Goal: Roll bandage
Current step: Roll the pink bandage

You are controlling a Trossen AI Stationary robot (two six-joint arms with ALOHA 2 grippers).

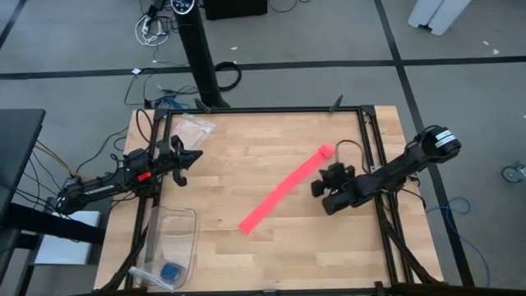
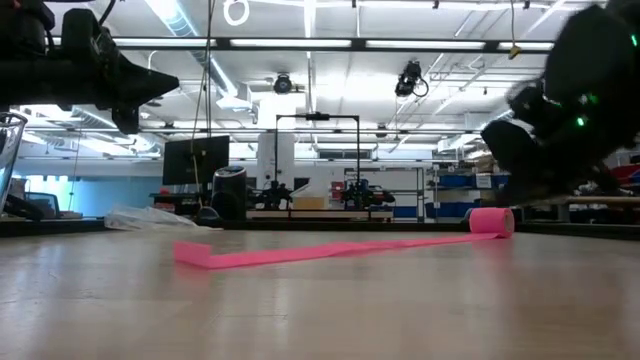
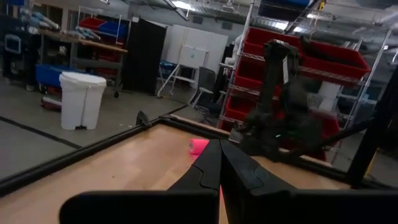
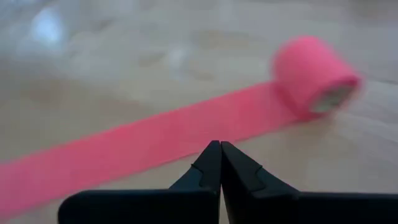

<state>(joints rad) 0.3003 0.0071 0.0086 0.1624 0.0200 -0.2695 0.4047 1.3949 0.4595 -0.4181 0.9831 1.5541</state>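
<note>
Diagonally across the wooden tabletop: bright pink-red stretchy fabric bandage, flat tail toward the near left, small rolled end toward the far right. Just beside that roll, right gripper, fingers pinched together, empty. Well apart at the table's left edge, left gripper, likewise clenched, waiting.

Both arms are dark, near-black, built of chunky jointed segments. The left arm, at the left of the frame, carries a small red marking and trailing black cables. The right arm ends in a rounded cap — tiny green lights glow on its housing.
</note>
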